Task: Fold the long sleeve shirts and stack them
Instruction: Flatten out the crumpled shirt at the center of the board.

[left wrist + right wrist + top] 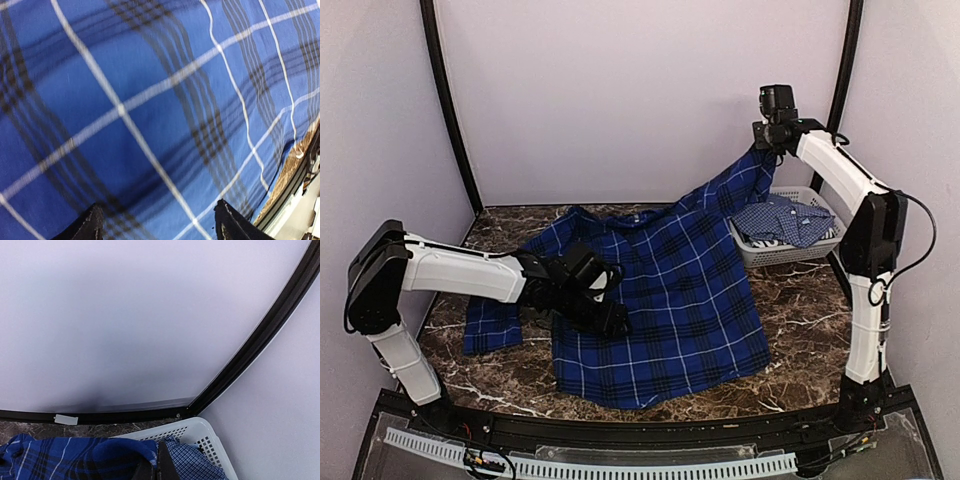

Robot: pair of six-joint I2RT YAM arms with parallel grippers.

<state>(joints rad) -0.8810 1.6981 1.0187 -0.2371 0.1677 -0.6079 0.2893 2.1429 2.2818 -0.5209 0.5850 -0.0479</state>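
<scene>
our right gripper [769, 145] pinches the plaid shirt [680, 290] sleeve high to spread it; left gripper [616, 320], unclenched, moves just above the body.

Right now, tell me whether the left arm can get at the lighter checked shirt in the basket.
Probably not. The left gripper sits low over the dark plaid shirt, while the lighter shirt lies in the basket at far right, behind the sleeve the right gripper holds up.
</scene>
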